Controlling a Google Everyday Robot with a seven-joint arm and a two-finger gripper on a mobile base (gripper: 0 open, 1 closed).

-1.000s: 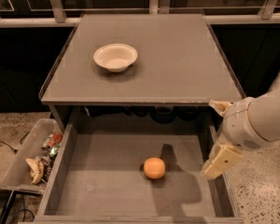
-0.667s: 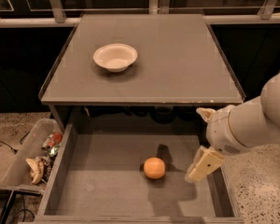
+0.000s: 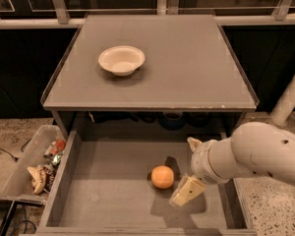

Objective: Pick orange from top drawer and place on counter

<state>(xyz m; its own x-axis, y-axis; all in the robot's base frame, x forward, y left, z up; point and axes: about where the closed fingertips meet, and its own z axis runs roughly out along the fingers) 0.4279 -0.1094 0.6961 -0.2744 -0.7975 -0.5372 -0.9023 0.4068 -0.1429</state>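
The orange (image 3: 162, 176) lies on the flat grey bottom of the open top drawer (image 3: 108, 186), right of its middle. My gripper (image 3: 186, 170) reaches in from the right on a white arm and hangs inside the drawer, just right of the orange and apart from it. One cream fingertip (image 3: 187, 191) points down-left near the drawer floor; the other (image 3: 193, 143) sits higher up. The counter (image 3: 187, 68) lies above and behind the drawer.
A white bowl (image 3: 121, 60) stands on the counter's left half. A clear plastic bin of trash (image 3: 37, 168) sits on the floor left of the drawer. Dark items show in the cabinet behind the drawer. A white post (image 3: 291, 97) stands at the right.
My gripper and arm have moved left across the drawer, from by its right wall to just beside the orange. The orange has not moved.
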